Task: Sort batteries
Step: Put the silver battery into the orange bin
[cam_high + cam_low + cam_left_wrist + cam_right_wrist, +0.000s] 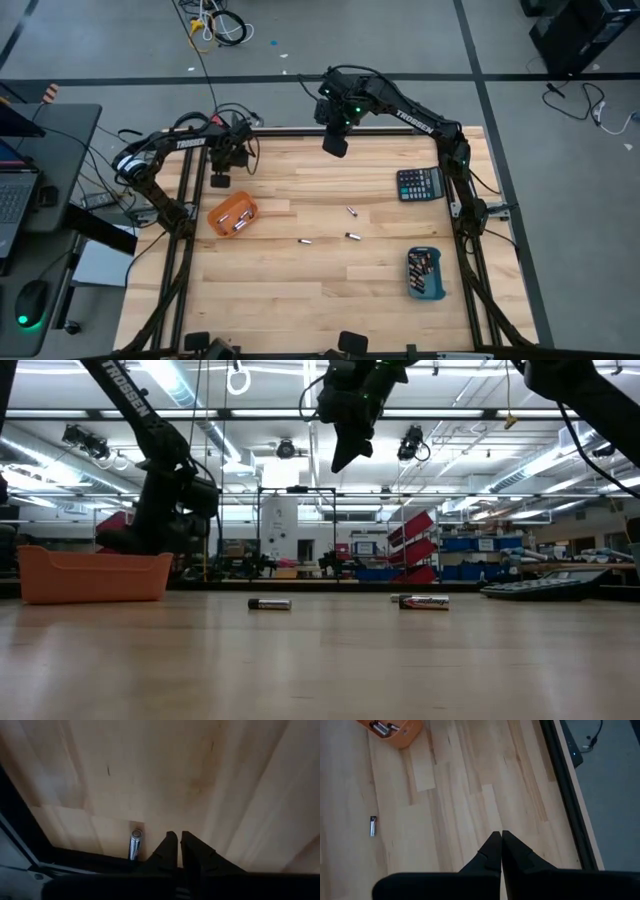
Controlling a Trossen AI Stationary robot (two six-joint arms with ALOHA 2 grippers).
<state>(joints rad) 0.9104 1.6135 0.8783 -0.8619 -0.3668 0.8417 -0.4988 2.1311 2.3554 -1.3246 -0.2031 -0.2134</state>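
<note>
Three loose batteries lie on their sides mid-table (352,211), (352,236), (304,242); two of them show in the low view (268,604), (423,601). More batteries lie in the orange tray (232,215) and the blue tray (425,272). Another battery (135,845) lies by the table's dark edge frame, just beside my left gripper (177,838), which is shut and empty near the far left corner (220,180). My right gripper (497,836) is shut and empty, raised high above the far middle of the table (335,145) (350,435).
A black calculator (420,184) lies at the far right of the table. The orange tray (95,575) stands on the left, the blue tray near the right edge. Bare wood lies between the trays and along the near side. A dark frame (30,845) borders the table.
</note>
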